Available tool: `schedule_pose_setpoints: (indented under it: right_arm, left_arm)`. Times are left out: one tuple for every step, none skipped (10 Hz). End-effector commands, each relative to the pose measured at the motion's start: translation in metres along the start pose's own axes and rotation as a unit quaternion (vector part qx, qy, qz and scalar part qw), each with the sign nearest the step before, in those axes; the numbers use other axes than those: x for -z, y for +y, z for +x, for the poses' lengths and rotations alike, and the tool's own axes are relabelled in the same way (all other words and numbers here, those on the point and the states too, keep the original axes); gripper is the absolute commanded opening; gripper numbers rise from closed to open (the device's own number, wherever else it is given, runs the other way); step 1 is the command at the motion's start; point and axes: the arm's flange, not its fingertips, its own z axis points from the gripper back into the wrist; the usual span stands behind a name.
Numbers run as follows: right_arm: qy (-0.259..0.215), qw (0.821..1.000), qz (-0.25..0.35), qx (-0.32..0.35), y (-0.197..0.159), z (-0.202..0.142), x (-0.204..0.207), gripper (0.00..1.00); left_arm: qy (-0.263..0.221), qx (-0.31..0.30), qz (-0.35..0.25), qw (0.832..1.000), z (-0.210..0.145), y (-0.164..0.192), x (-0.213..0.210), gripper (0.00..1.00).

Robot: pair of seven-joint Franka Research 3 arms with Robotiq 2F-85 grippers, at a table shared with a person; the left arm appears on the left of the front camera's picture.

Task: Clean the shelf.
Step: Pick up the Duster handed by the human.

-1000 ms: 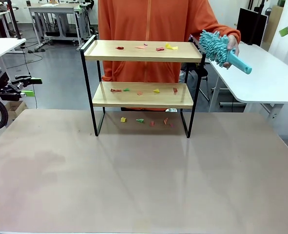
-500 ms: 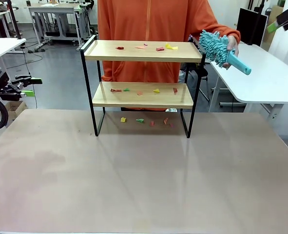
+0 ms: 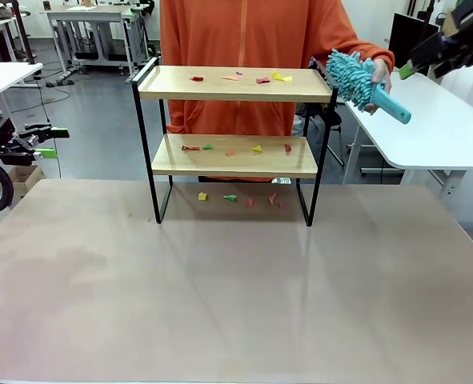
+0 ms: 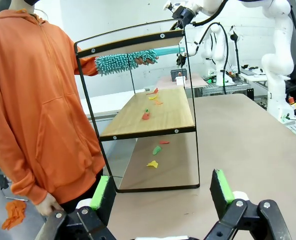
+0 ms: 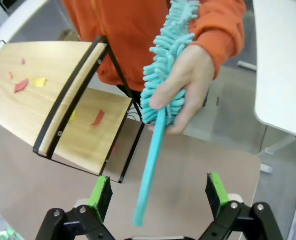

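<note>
Front view: the shelf [image 3: 234, 94] stands at the centre of the frame, on the far half of the counter [image 3: 236, 304], with a person in an orange hoodie [image 3: 252, 32] right behind it. Small coloured scraps [image 3: 256, 78] lie on its top board, more on the lower board, and a few on the counter between its legs. At the upper right the person's hand [image 3: 382, 78] holds a teal duster [image 3: 350, 76] just beside the shelf's top right corner, fluffy head toward the shelf, handle pointing down to the right. The right claw [image 3: 406, 70] comes in from the upper right corner, its green tip near the person's hand. The left claw [image 3: 50, 141] hangs at the left edge, off the counter and well apart from the shelf, its fingers spread.

Left wrist view: the left claw [image 4: 162, 192] is spread wide at the bottom, nothing between its pads. The shelf [image 4: 173, 112] is in mid-frame and the duster [image 4: 120, 61] at its top.

Right wrist view: the right claw [image 5: 158, 192] is spread wide at the bottom. The duster [image 5: 153, 150] runs down from the hand [image 5: 185, 87] into the gap between the pads, touching neither. The shelf [image 5: 70, 92] is at the left of the frame.
</note>
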Motion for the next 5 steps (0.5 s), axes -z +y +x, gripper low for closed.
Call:
schedule_pose_setpoints:
  right_arm:
    - [0.012, 1.000, -0.026, 0.003, 0.017, -0.009, 0.020, 1.00]
    - [0.023, 0.999, -0.033, 0.012, 0.023, -0.013, 0.032, 1.00]
    - [0.024, 0.999, -0.029, 0.024, 0.026, -0.014, 0.040, 1.00]
    - [0.054, 0.998, -0.015, -0.012, 0.024, -0.012, 0.042, 1.00]
    - [0.023, 1.000, -0.012, 0.003, 0.021, -0.015, 0.034, 1.00]
  left_arm:
    - [0.004, -0.001, -0.004, 1.000, 0.003, -0.002, 0.002, 1.00]
    - [0.004, -0.001, -0.004, 1.000, 0.003, -0.002, 0.002, 1.00]
    - [0.004, -0.001, -0.004, 1.000, 0.003, -0.002, 0.002, 1.00]
    - [0.004, -0.001, -0.004, 1.000, 0.003, -0.002, 0.002, 1.00]
    - [0.004, -0.001, -0.004, 1.000, 0.003, -0.002, 0.002, 1.00]
